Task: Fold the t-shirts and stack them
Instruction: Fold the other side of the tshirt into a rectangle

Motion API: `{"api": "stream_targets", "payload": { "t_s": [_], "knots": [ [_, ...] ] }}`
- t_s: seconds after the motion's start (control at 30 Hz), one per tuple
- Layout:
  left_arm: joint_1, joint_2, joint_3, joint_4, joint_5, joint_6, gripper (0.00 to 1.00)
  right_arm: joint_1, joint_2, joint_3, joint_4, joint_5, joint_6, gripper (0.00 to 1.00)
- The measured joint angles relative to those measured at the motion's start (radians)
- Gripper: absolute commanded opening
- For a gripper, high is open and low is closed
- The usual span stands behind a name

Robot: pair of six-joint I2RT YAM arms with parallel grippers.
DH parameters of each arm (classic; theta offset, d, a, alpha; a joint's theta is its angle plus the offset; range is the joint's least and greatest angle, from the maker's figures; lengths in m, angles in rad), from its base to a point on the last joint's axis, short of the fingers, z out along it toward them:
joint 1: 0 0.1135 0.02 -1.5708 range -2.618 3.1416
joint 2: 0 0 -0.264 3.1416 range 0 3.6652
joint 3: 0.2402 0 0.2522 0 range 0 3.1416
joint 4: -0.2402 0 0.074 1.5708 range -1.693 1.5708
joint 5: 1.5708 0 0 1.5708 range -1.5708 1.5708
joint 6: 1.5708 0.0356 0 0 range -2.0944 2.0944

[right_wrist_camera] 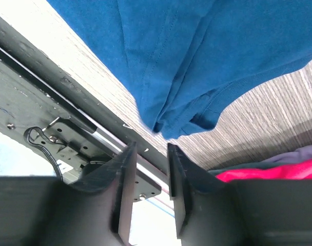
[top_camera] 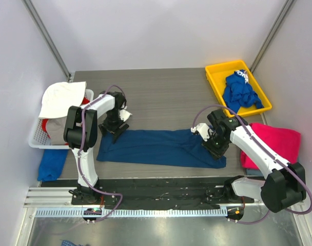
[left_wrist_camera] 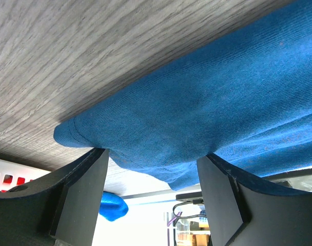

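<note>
We are finding tee (top_camera: 161, 147) lying folded along table (top_camera: 161, 95); left gripper (left_wrist_camera: 152, 156) straddling its end, jaws wide; right gripper (right_wrist_camera: 149, 147) narrowly parted, empty; soft, light, floppy: we are favouring end corners

Too small for you to read: white lettering on royal-blue t-shirt (top_camera: 238, 96) in yellow tray (top_camera: 215, 88), upper right. White cloth (top_camera: 61, 97) hides most basket (top_camera: 36, 138) contents, left. Right arm (top_camera: 256, 148) covers part of pink t-shirt (top_camera: 281, 141). Right wrist view: spread blue t-shirt (right_wrist_camera: 197, 51) cut off at top edge. Left wrist view: lower-centre background blurred.
</note>
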Motion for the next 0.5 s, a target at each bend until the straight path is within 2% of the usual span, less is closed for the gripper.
{"api": "stream_targets", "payload": {
  "t_s": [0.03, 0.37, 0.5],
  "knots": [
    [0.000, 0.000, 0.000, 0.000, 0.000, 0.000, 0.74, 0.000, 0.000, 0.000, 0.000, 0.003, 0.001, 0.43],
    [0.000, -0.002, -0.010, 0.003, 0.000, 0.000, 0.74, 0.001, 0.000, 0.003, 0.013, 0.012, 0.003, 0.44],
    [0.000, -0.024, -0.032, 0.006, 0.000, 0.000, 0.74, 0.001, 0.043, 0.018, 0.043, 0.012, 0.002, 0.47]
  ]
}}
